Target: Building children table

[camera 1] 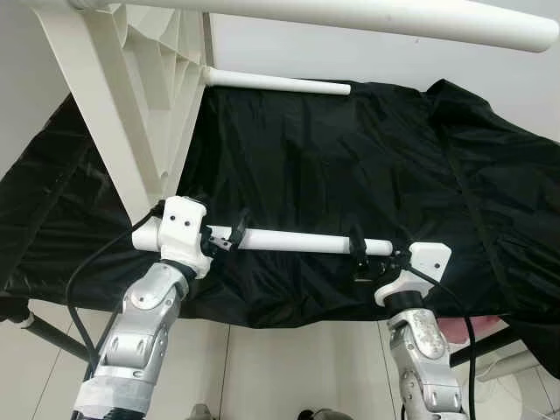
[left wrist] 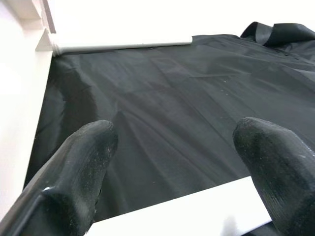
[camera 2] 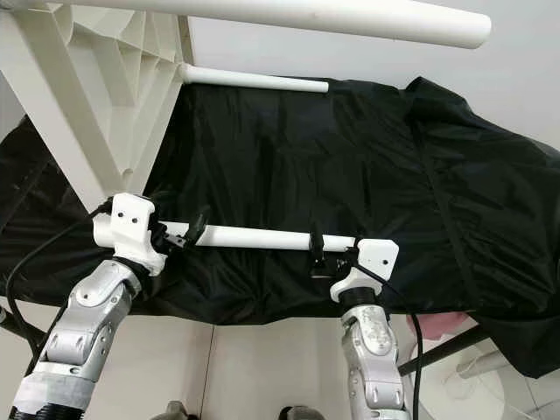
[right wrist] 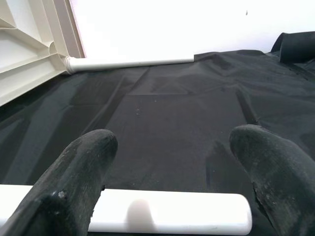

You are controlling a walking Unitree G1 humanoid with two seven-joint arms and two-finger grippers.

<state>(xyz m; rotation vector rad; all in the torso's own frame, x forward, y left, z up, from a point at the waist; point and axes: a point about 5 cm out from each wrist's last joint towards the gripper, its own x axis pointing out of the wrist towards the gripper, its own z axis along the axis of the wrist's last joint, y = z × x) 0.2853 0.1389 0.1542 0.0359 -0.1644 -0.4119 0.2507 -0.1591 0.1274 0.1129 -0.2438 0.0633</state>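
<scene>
1. Left eye view: both arms carry a long white plastic table leg, a round tube held level over a crinkled black cloth sheet. The left gripper is clamped near the tube's left end, and the right gripper near its right end. The white ribbed plastic tabletop stands on edge at the left with two fitted white legs, an upper one and a lower one, projecting rightwards.

2. Right eye view: the same layout. The carried leg's left end sits just beside the tabletop's edge; if the two arms move unevenly, the tube could twist in the grips or jam off-axis against the panel.

3. Left wrist view: the black fingers straddle the white tube at a narrow spacing. The smooth plastic might slide through them under a push.

4. Right wrist view: the fingers are open near the tube's rounded free end, so a small slip after closing may let that end drop onto the cloth.
</scene>
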